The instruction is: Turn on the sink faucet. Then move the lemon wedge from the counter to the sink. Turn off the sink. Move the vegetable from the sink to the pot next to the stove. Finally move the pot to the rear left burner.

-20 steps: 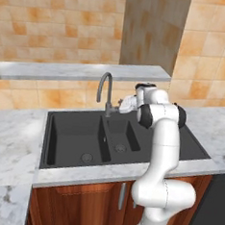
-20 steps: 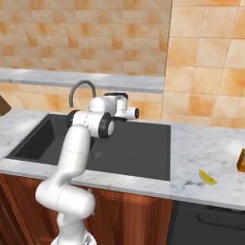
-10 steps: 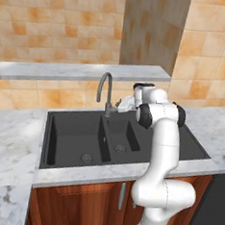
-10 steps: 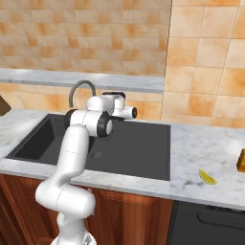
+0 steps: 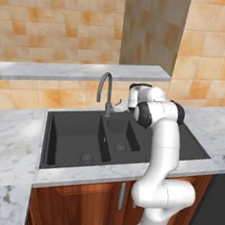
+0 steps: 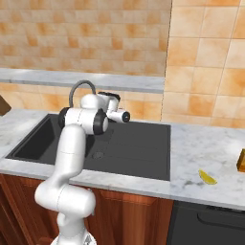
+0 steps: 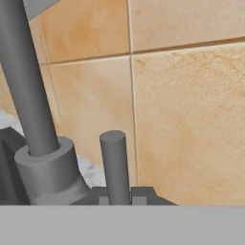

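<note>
At the far left, the marble surface [image 5: 15, 139] runs up to the black double-basin sink [image 5: 79, 131], whose larger basin lies on the left and smaller one on the right in the left base view. Behind the divider stands the sink faucet [image 5: 104, 92], its dark gooseneck curving up and over toward the left. Just to the right of the faucet's base, the claw [image 5: 121, 105] sits at the small side lever, with the white arm reaching back to it over the sink. In the hand view the faucet's column and collar [image 7: 40, 158] stand at left, and the lever [image 7: 115, 165] rises as a short dark rod right between the fingertips [image 7: 141, 194]; the claw looks closed around it, though actual contact is hard to confirm. Farther right, the lemon wedge [image 6: 207, 177] lies on the surface, well apart from the sink and near a brown object [image 6: 241, 160] at the right edge.
</note>
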### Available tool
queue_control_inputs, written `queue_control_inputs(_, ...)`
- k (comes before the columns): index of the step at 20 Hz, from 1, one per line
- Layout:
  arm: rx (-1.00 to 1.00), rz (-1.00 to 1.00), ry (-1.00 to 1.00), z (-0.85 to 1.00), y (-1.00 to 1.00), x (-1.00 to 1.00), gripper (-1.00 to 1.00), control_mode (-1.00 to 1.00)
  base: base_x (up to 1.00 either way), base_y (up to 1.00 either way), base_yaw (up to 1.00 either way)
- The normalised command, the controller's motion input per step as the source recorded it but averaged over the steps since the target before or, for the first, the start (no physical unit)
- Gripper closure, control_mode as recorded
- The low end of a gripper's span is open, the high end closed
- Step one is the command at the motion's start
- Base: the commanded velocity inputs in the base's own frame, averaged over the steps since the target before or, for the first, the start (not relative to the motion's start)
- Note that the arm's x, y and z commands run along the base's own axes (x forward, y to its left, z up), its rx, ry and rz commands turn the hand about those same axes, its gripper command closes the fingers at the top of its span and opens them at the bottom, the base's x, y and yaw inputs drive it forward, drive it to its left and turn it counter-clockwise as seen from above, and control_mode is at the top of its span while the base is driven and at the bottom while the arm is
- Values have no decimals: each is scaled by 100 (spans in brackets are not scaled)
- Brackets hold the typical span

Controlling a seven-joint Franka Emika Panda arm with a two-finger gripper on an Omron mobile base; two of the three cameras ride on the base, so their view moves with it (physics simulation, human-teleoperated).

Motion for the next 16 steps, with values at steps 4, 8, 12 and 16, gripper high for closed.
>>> queue_control_inputs(4,3,-6,5,-32,-28,2,100,-100,0,0,0)
queue_control_inputs(8,6,-4,7,-31,-41,3,100,-100,0,0,0)
queue_control_inputs(12,7,-2,8,-30,-53,0,100,-100,0,0,0)
queue_control_inputs(16,7,-4,12,-37,-55,0,100,-100,0,0,0)
